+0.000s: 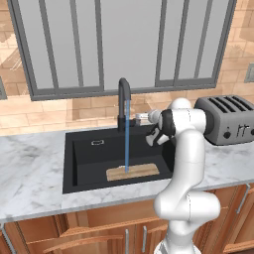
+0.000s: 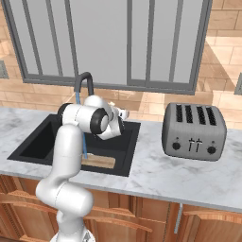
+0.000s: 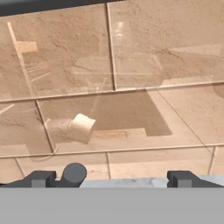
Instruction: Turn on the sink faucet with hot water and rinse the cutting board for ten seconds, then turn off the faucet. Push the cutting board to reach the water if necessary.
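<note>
The black gooseneck sink faucet (image 1: 123, 96) (image 2: 84, 81) stands behind the black sink (image 1: 84, 161) (image 2: 35, 142). A thin blue stream of water (image 1: 127, 139) (image 2: 84, 147) falls from its spout onto the tan cutting board (image 1: 132, 172) (image 2: 100, 161), which lies flat on the basin floor. My gripper (image 1: 141, 117) (image 2: 124, 113) (image 3: 113, 178) is open, held just right of the faucet at lever height and facing the tiled wall. In the hand view a dark rounded knob (image 3: 73, 173), probably the lever handle, sits just inside my left fingertip (image 3: 43, 178).
A grey toaster (image 1: 227, 119) (image 2: 194, 131) stands on the marble counter (image 1: 30, 168) right of the sink. A window (image 1: 124, 44) spans the wall above the faucet. Wooden cabinets run below the counter.
</note>
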